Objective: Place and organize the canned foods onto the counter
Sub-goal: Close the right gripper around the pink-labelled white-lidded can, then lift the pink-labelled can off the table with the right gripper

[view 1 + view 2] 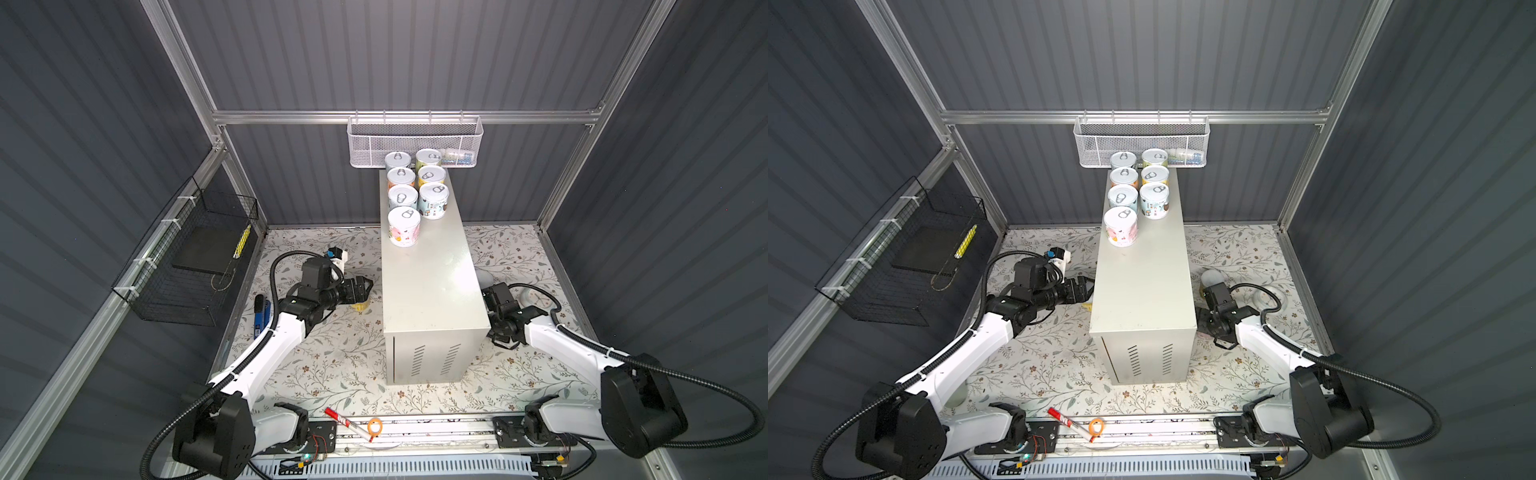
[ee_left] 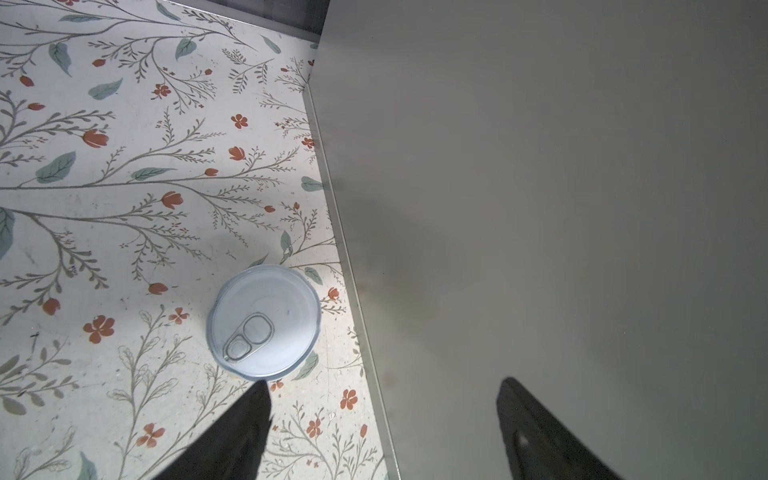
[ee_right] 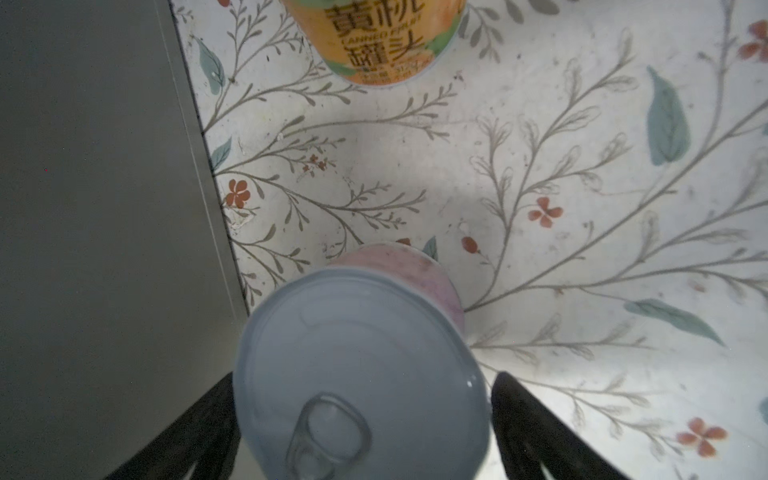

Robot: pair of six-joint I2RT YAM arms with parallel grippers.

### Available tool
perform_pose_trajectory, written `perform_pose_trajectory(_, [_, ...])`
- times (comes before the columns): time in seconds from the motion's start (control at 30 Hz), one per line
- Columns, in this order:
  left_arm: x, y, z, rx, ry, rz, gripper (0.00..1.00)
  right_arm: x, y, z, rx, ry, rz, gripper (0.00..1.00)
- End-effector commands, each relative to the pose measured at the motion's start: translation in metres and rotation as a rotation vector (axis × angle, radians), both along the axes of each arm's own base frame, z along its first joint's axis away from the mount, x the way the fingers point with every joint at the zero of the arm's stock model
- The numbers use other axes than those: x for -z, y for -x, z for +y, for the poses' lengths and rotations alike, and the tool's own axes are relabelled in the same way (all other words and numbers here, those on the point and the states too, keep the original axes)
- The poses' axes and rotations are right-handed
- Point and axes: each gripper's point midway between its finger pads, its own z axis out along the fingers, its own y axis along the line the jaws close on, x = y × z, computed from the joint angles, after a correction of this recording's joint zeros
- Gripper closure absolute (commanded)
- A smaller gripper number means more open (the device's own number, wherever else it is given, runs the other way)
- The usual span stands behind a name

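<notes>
A tin at each claw, beside the counter (image 1: 432,286).
The right gripper (image 3: 365,376) straddles a pink can (image 3: 361,345), grip unclear; the left gripper (image 2: 384,384) gapes empty just short of a silver-lidded can (image 2: 264,322) on the floral surface (image 2: 124,232); seven cans (image 1: 404,226) fill the counter's far end.

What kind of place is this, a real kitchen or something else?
Most likely a robot test booth, not a real kitchen: grey ribbed walls on an aluminium frame, two robot arms, and a metal box serving as counter for the cans.
</notes>
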Motion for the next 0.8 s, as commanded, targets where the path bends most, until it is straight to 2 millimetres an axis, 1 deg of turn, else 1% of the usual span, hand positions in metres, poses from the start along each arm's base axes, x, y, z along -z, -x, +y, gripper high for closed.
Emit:
perform_pose_trajectory(0.0, [0.007, -0.001, 0.000, 0.008, 0.001, 0.007, 0.14, 0.009, -0.003, 0.001, -0.010, 0.012, 0.000, 0.09])
perform_pose_trajectory(0.17, [0.008, 0.000, 0.001, 0.011, -0.004, 0.011, 0.14, 0.017, -0.009, 0.002, -0.009, 0.032, 0.017, 0.09])
perform_pose_trajectory(0.37, [0.010, 0.001, 0.002, 0.009, -0.011, 0.010, 0.14, 0.026, -0.009, 0.000, -0.008, 0.059, 0.042, 0.11])
perform_pose_trajectory(0.43, [0.011, 0.001, 0.002, 0.008, -0.014, 0.012, 0.14, 0.027, -0.010, -0.001, -0.011, 0.068, 0.046, 0.14])
perform_pose_trajectory(0.6, [0.012, 0.001, 0.003, 0.009, -0.021, 0.010, 0.14, 0.027, -0.009, -0.003, -0.023, 0.095, 0.055, 0.24])
perform_pose_trajectory(0.67, [0.011, 0.001, 0.003, 0.009, -0.025, 0.006, 0.14, 0.025, -0.008, -0.002, -0.029, 0.097, 0.052, 0.30])
perform_pose_trajectory(0.7, [0.011, 0.001, 0.003, 0.010, -0.026, 0.005, 0.14, 0.023, -0.008, -0.002, -0.033, 0.101, 0.049, 0.36])
perform_pose_trajectory(0.73, [0.010, 0.001, 0.004, 0.009, -0.027, 0.003, 0.14, 0.021, -0.007, -0.003, -0.036, 0.103, 0.045, 0.44])
perform_pose_trajectory(0.77, [0.011, 0.001, 0.004, 0.009, -0.028, 0.004, 0.14, 0.018, -0.006, -0.003, -0.043, 0.105, 0.043, 0.57])
